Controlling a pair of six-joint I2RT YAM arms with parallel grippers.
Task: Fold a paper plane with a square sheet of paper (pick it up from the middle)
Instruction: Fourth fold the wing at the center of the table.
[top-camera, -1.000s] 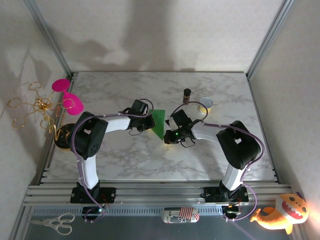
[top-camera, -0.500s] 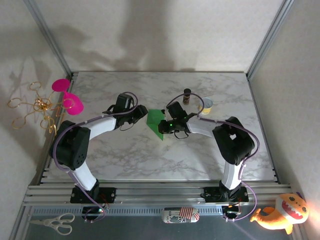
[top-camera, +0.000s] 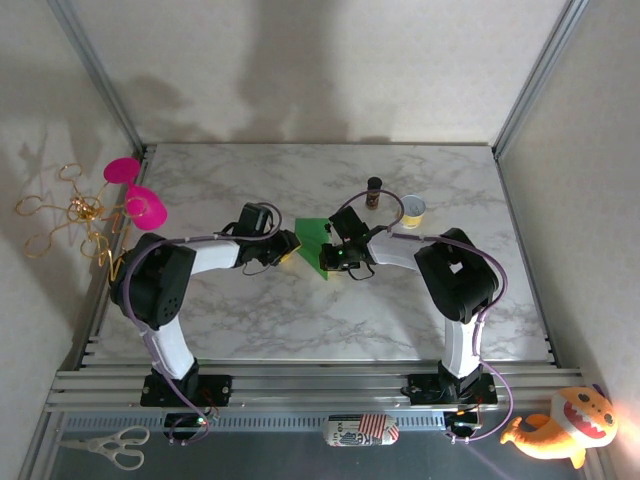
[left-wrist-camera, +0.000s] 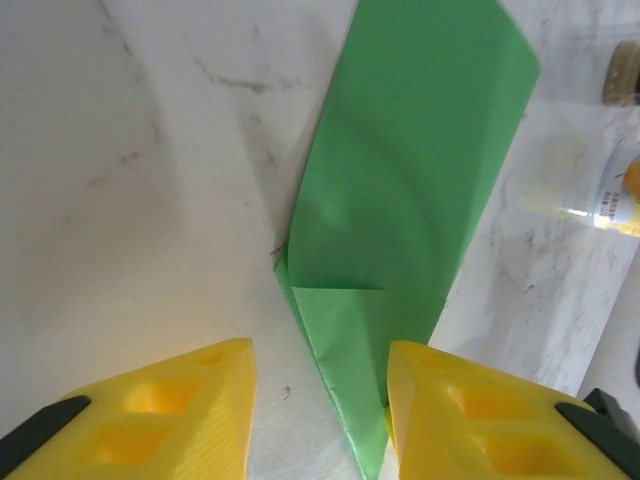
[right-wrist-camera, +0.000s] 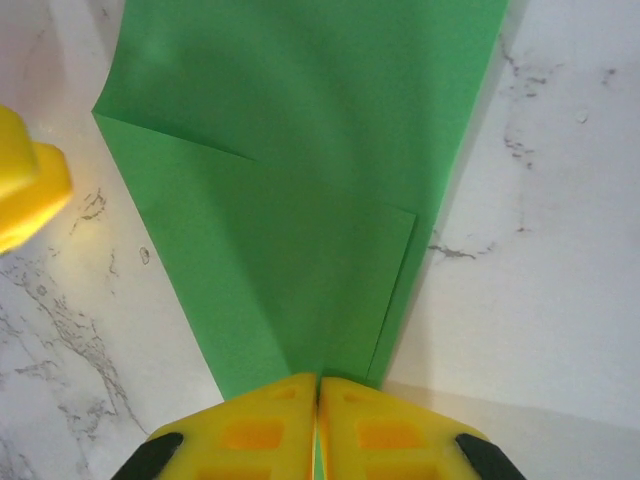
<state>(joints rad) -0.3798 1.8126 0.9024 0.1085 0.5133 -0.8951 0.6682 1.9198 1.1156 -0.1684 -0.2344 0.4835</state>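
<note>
Right wrist view: limp, crease-prone sheet of paper (right-wrist-camera: 300, 180) clamped at bottom-centre tip between right fingers (right-wrist-camera: 262, 425), left fingers (left-wrist-camera: 170, 415) apart; probably best held by folded edges.

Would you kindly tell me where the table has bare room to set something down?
Bare: the near strip of the table between the left arm and right arm, its far-left corner, and its right side. Crowded: the middle, where the left pincer and right pincer meet at the sheet of paper, with a dark bottle and yellow-white roll behind.
</note>
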